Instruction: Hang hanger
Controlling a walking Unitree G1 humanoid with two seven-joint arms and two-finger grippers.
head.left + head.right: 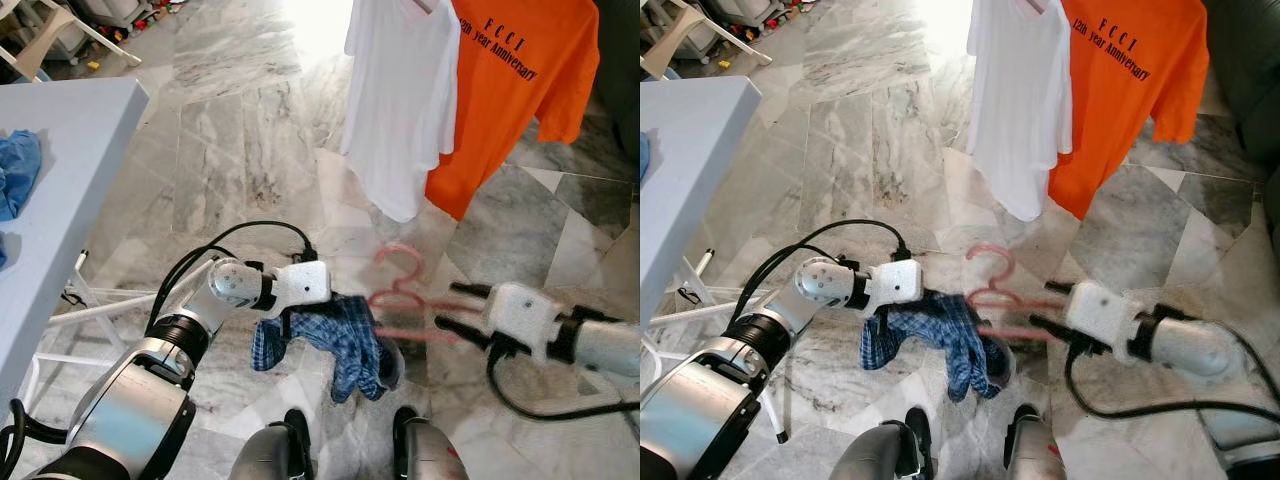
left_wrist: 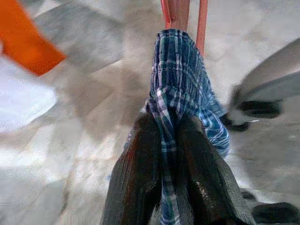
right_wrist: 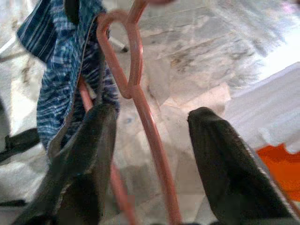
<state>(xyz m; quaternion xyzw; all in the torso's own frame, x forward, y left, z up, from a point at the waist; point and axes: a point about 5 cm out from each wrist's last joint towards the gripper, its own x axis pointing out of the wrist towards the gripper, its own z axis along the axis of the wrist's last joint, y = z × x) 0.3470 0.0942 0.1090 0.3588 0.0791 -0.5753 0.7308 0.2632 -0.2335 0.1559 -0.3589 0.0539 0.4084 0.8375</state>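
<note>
My left gripper [image 1: 300, 322] fingers pinch checked shorts [image 1: 340, 345] draped on pink hanger [image 1: 400, 295], low before my knees. Right gripper [image 1: 455, 315] fingers open astride hanger shoulder. Judgement: close right firmly before lifting hook toward white shirt [image 1: 400, 100] and orange shirt [image 1: 520, 90]; keep cloth from sliding.

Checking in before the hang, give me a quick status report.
Left gripper shut on blue plaid garment. Right gripper open, fingers either side of the pink hanger bar. White shirt and orange shirt already hung ahead.
</note>
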